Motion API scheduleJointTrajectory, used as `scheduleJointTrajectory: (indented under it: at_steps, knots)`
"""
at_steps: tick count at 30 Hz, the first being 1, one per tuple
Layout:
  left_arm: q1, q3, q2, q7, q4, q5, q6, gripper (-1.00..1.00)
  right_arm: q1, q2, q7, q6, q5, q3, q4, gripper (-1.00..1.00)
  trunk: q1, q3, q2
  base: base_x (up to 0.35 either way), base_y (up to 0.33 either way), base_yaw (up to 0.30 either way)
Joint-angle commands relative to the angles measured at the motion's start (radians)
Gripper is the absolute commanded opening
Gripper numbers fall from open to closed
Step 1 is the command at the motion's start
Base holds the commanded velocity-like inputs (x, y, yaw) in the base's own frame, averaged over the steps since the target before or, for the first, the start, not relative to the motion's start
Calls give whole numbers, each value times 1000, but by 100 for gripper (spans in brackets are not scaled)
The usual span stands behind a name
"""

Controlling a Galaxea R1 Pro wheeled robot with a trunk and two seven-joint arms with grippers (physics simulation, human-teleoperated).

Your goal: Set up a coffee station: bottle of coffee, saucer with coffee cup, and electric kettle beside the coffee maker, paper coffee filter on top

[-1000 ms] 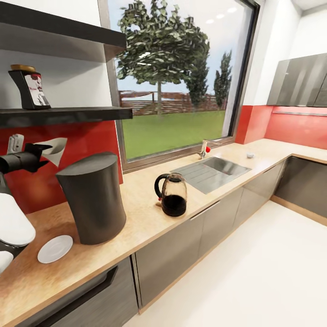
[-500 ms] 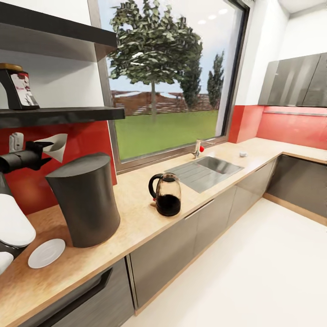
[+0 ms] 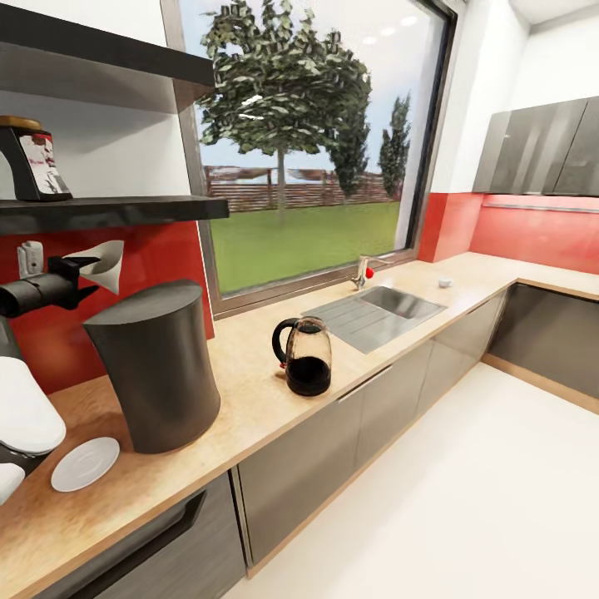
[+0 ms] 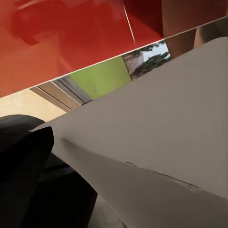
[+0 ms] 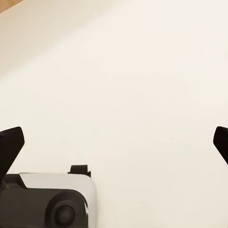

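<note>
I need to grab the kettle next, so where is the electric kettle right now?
In the head view, the electric kettle stands on the countertop between the coffee maker and the sink, apart from both, below the window.

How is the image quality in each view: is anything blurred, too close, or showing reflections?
Head view: mostly sharp, glossy reflections on the dark shelf, slight wide-angle slant. Left wrist view: the paper coffee filter held by the left end effector sits very close and soft, with blurred red wall behind. Right wrist view: pale floor, evenly lit, featureless, between the open right end effector fingertips.
</note>
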Motion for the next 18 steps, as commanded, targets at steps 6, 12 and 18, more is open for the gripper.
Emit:
scheduleJointTrajectory:
  at_steps: [6,12,18]
  knots:
    - [1,3,0,10,0,11,4,-100,-1,0,-1,-3,0,-1,1,100,1,-2,-2,0,0,0]
    - [12,4,-2,10,0,12,4,-100,-1,0,-1,-3,0,-1,1,100,1,-2,-2,0,0,0]
    - [30,7,-10,10,1,12,4,-100,-1,0,-1,-3,0,-1,1,100,1,-2,-2,0,0,0]
